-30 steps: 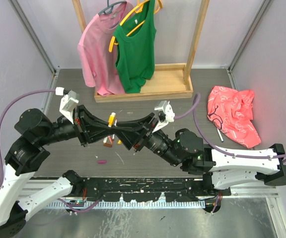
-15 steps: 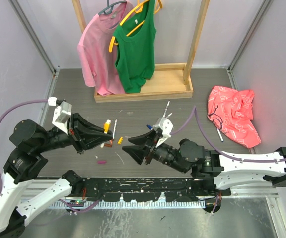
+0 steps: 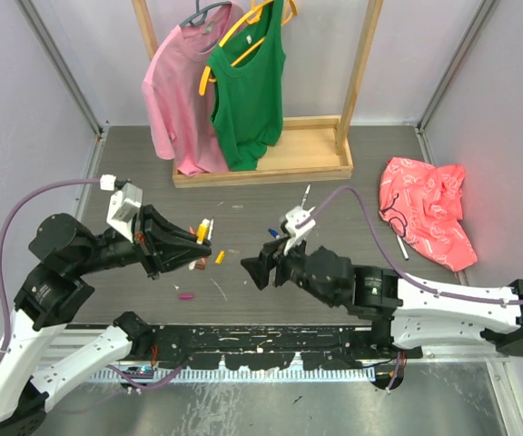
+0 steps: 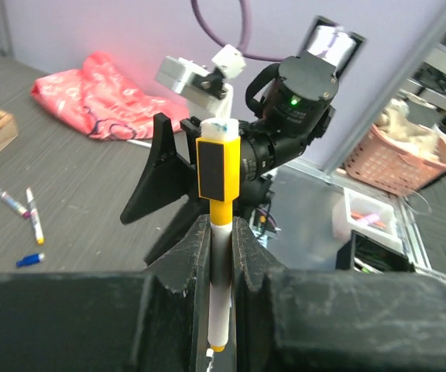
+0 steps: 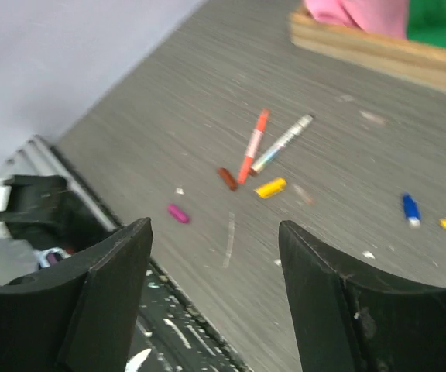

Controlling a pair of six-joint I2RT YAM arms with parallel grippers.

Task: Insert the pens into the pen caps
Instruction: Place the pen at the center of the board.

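Observation:
My left gripper (image 4: 221, 260) is shut on a white-barrelled pen (image 4: 221, 271) that stands upright between its fingers, a yellow cap (image 4: 219, 167) seated on its top end. From above, that gripper (image 3: 193, 243) hovers over the table left of centre. My right gripper (image 3: 251, 269) faces it a short way off, open and holding nothing (image 5: 215, 256). Below it on the table lie an orange pen (image 5: 252, 147), a grey-ended pen (image 5: 283, 143), and brown (image 5: 227, 178), yellow (image 5: 270, 187), magenta (image 5: 177, 212) and blue (image 5: 410, 209) caps.
A wooden clothes rack (image 3: 261, 163) with a pink and a green top stands at the back. A red cloth (image 3: 425, 209) lies at the right with a pen (image 3: 401, 245) beside it. Another pen (image 3: 305, 193) lies near the rack's base.
A second ago both grippers met over the table centre. They have since drawn apart; the right gripper has opened and let go, and the left keeps the capped pen.

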